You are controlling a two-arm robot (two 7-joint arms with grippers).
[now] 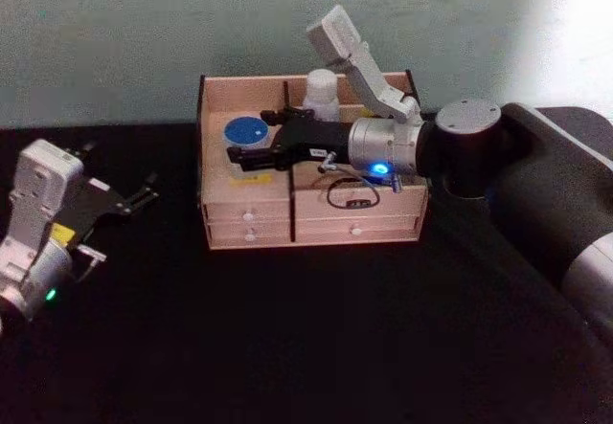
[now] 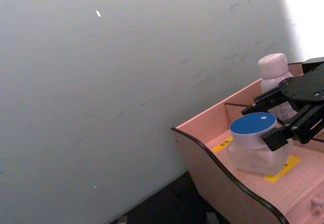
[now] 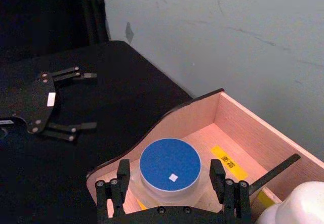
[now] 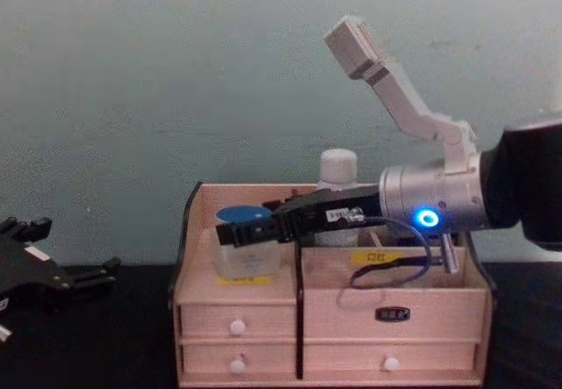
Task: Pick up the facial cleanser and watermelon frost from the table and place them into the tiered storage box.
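1. At the head view's left edge, the left pincer point(image 1: 134, 199) hovers over the black counter point(image 1: 287, 347), fingers spread, holding nothing.
2. At centre, the tiered storage box point(image 1: 311, 223) holds the watermelon frost point(image 1: 247, 137) in its left compartment, on a yellow label with unreadable writing.
3. The right pincer point(image 1: 251, 146) straddles the jar, fingers spread beside it.
4. Behind the arm, the facial cleanser point(image 1: 320, 94) stands upright in the box.

The right gripper point(image 1: 251, 145) has its open fingers on either side of the watermelon frost point(image 3: 169, 169), hemmed by the tiered storage box point(image 1: 213, 137) side wall beyond its tips and the divider beside it; the facial cleanser point(image 1: 320, 94) stands just behind its wrist. Above it is clear. Open desk point(image 1: 287, 338) separates it from the left gripper point(image 1: 129, 200)
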